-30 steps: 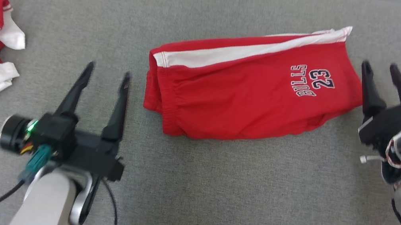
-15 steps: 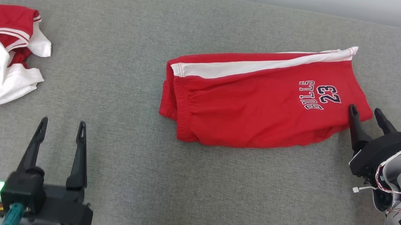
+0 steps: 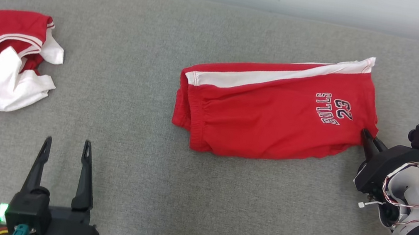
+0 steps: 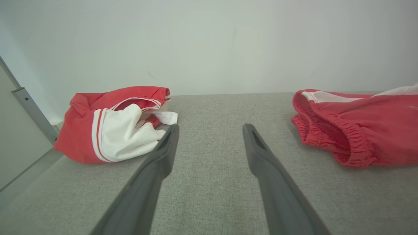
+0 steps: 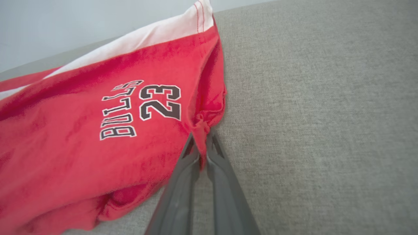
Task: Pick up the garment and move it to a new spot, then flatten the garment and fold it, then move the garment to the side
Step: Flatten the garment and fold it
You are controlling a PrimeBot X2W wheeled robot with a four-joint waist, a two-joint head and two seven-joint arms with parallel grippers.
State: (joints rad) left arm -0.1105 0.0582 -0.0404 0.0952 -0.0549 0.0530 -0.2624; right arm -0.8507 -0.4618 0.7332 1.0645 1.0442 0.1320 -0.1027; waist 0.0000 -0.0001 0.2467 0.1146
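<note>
Now, at the far left, a crumpled red-and-white jersey (image 3: 0, 59) lies untouched on the grey padded surface (image 3: 195, 207). Next along, the left gripper (image 3: 67, 140) hovers near the front edge with its two fingers spread wide and nothing between them. It sits farther from the elastic waistband than it did a second ago, well apart from the cloth. Right of centre, the red shorts (image 3: 273, 111) lie flat on the surface, with the white stripe along the far edge and the BULLS 23 print near the right-hand hem. The real change is at the right end. Half a second ago the right gripper (image 3: 369, 136) had its fingers apart at the near hem corner. They have now closed together on a pinch of red fabric, and the right wrist view shows the cloth bunched into a small pucker at the tips. I judge that the grasp is for straightening the hem corner of the already folded shorts, not for lifting them. The next move would be tugging the corner straight and letting it go. With only one corner held, the rest will likely stay roughly where it is.
</note>
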